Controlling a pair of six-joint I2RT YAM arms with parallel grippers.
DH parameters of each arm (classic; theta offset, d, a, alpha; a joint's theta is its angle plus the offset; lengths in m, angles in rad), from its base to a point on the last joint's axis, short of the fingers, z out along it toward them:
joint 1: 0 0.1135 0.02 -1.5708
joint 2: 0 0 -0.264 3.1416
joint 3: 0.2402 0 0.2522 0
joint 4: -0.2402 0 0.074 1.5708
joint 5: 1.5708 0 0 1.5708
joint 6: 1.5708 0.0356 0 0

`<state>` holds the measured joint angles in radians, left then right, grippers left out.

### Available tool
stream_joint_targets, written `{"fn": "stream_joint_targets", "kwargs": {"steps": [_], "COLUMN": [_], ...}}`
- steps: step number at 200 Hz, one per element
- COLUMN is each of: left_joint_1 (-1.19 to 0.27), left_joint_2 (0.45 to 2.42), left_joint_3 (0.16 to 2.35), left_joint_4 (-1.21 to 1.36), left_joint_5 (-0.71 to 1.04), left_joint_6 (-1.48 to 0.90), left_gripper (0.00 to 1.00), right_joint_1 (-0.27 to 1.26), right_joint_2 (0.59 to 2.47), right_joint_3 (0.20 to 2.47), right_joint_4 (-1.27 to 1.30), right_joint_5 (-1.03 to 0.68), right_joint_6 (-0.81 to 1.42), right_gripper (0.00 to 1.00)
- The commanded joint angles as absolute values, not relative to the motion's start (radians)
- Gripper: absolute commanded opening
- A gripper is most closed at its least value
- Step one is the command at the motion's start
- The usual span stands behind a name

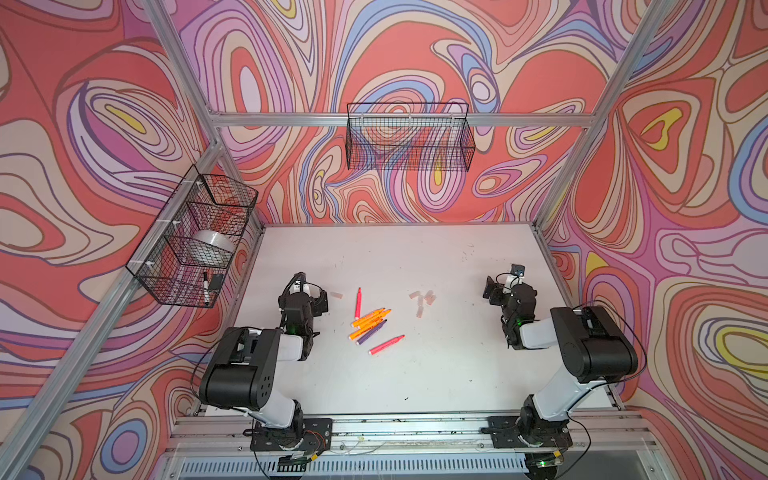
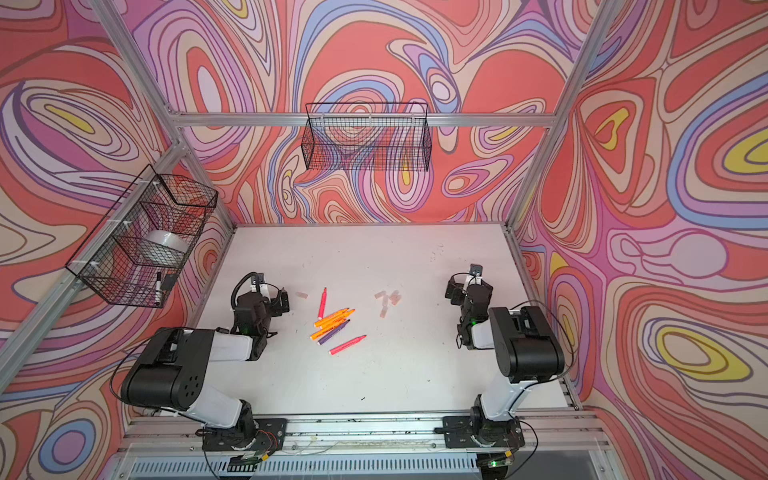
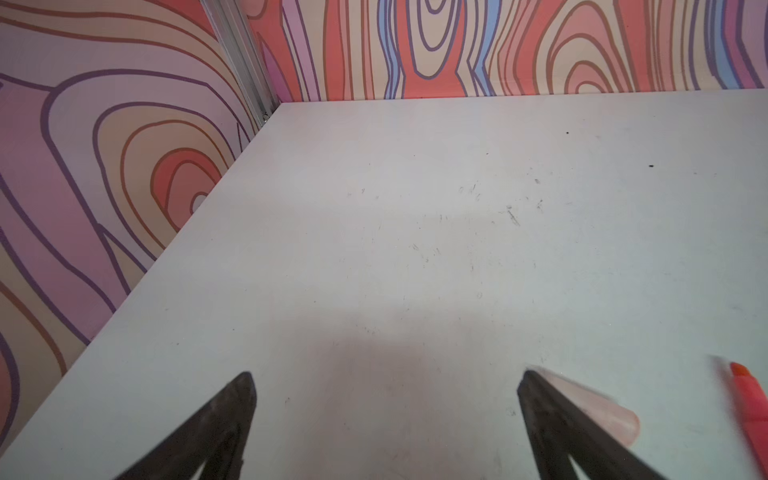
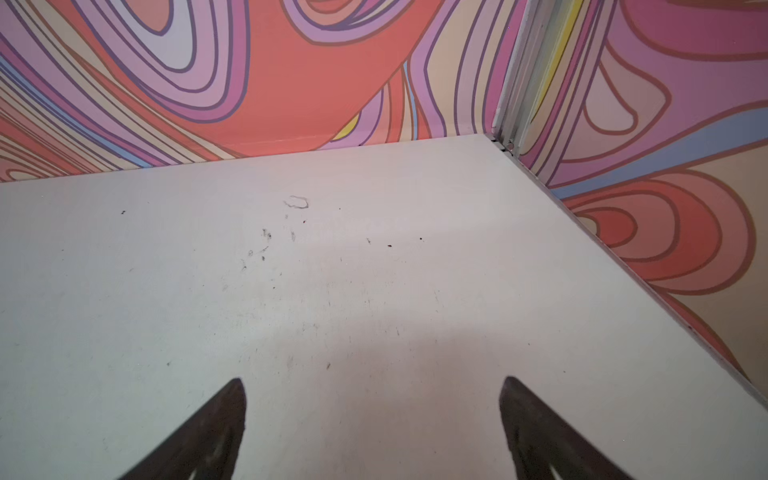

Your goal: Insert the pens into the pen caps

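No step begun, judged; no pen capped. Left gripper point(image 3: 386, 376) spread wide, nothing held; right gripper point(image 4: 374, 380) likewise spread, empty. Lone cap point(image 3: 615, 415) seen just beside left gripper, outside jaws; pens point(image 1: 370, 324) heaped beyond it, toward right gripper. Other caps point(image 1: 423, 300) clustered between pens and right gripper, well apart from it. Next move, judged: pen to be pinched mid-barrel, cap taken by other gripper, tip lined with cap mouth. Print on orange pens point(image 1: 371, 316) too small to be read.
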<state>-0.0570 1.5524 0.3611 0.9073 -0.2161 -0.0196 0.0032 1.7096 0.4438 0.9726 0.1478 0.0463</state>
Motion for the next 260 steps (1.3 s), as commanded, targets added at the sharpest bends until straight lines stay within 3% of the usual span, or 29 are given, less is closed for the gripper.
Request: {"fn": "stream_joint_targets", "kwargs": {"steps": [1,245,260], "left_joint_1": [-0.049,-0.053,-0.082], "left_joint_2": [1.545,1.541,1.497], "left_joint_3": [0.367,0.357,0.336], "left_joint_4": [0.915,0.929,0.945], "left_joint_5": [-0.206,-0.207,-0.268], "left_joint_6": [-0.021,-0.021,-0.003], "left_gripper": [1.00,1.00,1.00], "right_joint_1": [0.003,0.004,0.025], "right_joint_2": [1.707,1.695,1.609], "right_joint_3": [0.457,0.440,0.405], "right_joint_4": [0.973,1.002,0.991], "right_joint_5": [0.141,0.121,0.203], "right_joint_6": [0.051,0.039,0.039], "right_gripper": [0.98,0.98,0.98]}}
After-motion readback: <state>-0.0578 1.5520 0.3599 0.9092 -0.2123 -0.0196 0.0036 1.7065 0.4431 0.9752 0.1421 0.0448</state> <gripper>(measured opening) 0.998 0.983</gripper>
